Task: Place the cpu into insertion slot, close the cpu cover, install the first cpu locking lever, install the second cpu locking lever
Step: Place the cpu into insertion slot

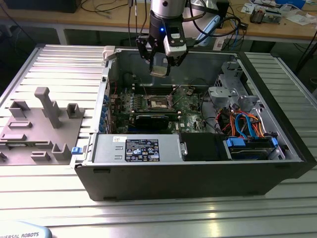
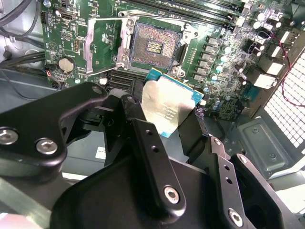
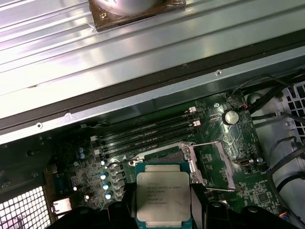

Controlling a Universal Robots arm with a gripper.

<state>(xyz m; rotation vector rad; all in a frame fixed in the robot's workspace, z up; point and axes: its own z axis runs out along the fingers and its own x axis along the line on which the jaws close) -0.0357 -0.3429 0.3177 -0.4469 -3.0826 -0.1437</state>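
Note:
My gripper (image 1: 160, 67) hangs above the open computer case, shut on the cpu (image 1: 159, 70), a flat square chip with a silvery top. In both wrist views the cpu (image 2: 167, 106) (image 3: 163, 195) sits between the black fingers (image 2: 132, 110), held well above the board. The insertion slot (image 2: 155, 45) (image 1: 159, 102) lies open below it, its tan-gold contacts bare. The cpu cover (image 2: 103, 44) (image 3: 212, 163), a grey metal frame, is swung open beside the slot. Thin wire levers (image 3: 206, 143) stand raised near the cover. In the first wrist view the cpu hides most of the slot.
A long black row of memory slots (image 1: 151, 120) lies just in front of the slot. Memory slots (image 3: 147, 131) run along its far side. A power supply (image 1: 136, 148) and a drive bay with blue cables (image 1: 247, 130) line the case front. A grey fixture (image 1: 44, 119) stands on the exterior view's left.

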